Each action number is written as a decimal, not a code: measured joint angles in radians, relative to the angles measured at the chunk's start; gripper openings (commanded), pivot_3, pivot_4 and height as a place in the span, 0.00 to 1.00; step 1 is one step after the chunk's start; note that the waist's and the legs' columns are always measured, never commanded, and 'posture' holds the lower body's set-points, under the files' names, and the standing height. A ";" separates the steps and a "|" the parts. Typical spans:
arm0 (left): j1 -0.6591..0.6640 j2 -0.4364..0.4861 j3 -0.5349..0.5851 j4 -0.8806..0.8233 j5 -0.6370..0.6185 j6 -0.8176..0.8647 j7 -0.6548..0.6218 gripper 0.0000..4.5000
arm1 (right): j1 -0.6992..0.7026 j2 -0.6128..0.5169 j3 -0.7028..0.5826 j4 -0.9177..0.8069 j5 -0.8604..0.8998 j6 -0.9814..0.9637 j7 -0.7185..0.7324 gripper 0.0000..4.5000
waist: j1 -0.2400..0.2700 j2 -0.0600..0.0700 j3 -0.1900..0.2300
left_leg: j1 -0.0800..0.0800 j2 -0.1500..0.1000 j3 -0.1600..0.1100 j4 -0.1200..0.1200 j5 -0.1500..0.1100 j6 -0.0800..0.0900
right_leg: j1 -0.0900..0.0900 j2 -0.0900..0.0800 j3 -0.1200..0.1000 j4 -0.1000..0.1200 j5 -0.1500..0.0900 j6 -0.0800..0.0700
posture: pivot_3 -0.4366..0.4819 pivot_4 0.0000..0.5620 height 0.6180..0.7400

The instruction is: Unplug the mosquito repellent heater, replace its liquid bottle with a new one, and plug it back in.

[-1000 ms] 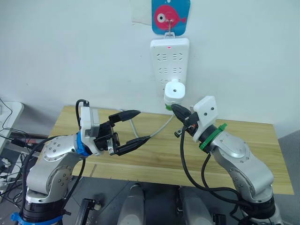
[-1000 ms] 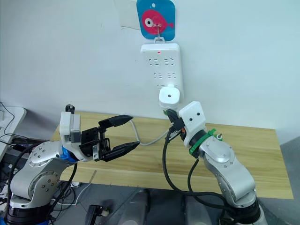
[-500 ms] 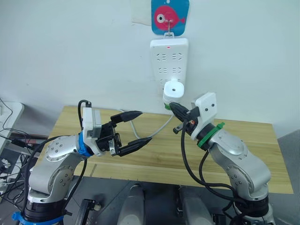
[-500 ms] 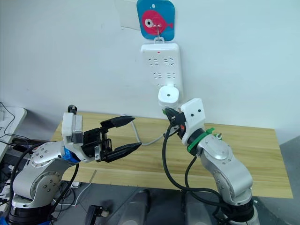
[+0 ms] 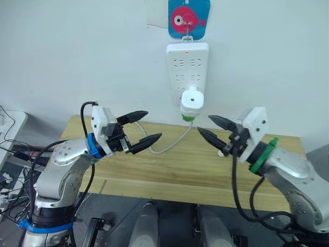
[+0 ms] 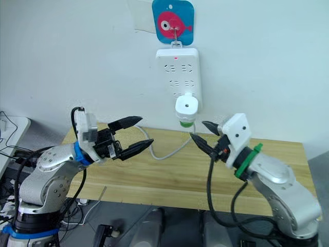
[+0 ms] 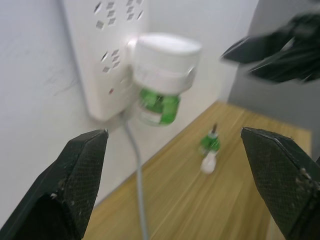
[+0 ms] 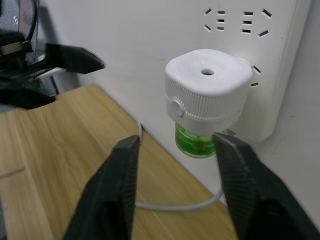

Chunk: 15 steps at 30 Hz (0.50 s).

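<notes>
White wall holds power strip (image 5: pixel 187 72); mosquito repellent heater (image 5: pixel 192 103) plugged into its lowest socket, green bottle (image 8: pixel 198 142) underneath. Left gripper (image 5: pixel 143 127) jaws wide and right gripper (image 5: pixel 213 129) jaws partly open, both empty, above wooden desk (image 5: pixel 175 170).

**White wall, wooden table, grey floor**

A plain white wall (image 5: pixel 77 56) fills the space behind and above both sets of jaws, evenly lit. A blue card with a pink fish (image 5: pixel 188 18) hangs on it, high above the jaws and between them. Below the jaws runs a light wooden table (image 5: pixel 169 172), its far edge against the wall. Under its near edge lies grey floor (image 5: pixel 115 213). Beyond the left jaws, cables (image 5: pixel 13 152) trail beside a white surface (image 5: pixel 7 123).
</notes>
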 measured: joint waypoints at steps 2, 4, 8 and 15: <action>-0.002 0.011 -0.012 0.005 0.032 -0.002 0.001 1.00 | 0.034 -0.023 -0.040 -0.005 0.024 -0.014 0.025 0.92 | 0.002 0.000 0.000 | 0.000 0.000 0.000 0.000 0.000 0.000 | 0.000 0.000 0.000 0.000 0.000 0.000 | 0.79 0.43 1.00; -0.004 0.011 -0.014 0.007 0.039 -0.002 0.002 1.00 | 0.048 -0.032 -0.063 -0.011 0.048 -0.028 0.039 1.00 | 0.004 0.000 0.000 | 0.000 0.000 0.000 0.000 0.000 0.000 | 0.000 0.000 0.000 0.000 0.000 0.000 | 0.80 0.43 1.00; -0.008 0.011 -0.014 0.007 0.054 -0.008 0.001 1.00 | 0.068 -0.062 -0.081 -0.020 0.068 -0.054 0.048 1.00 | 0.012 0.000 0.000 | 0.001 0.000 0.000 0.000 0.000 0.000 | 0.001 0.000 0.000 0.000 0.000 0.000 | 0.80 0.42 1.00; -0.048 0.008 -0.016 0.027 0.079 -0.010 0.012 1.00 | 0.070 -0.067 -0.080 -0.020 0.081 -0.060 0.003 1.00 | 0.016 -0.001 -0.001 | 0.001 0.000 0.001 0.000 0.000 0.000 | 0.001 0.000 0.000 0.000 0.000 0.000 | 0.80 0.40 1.00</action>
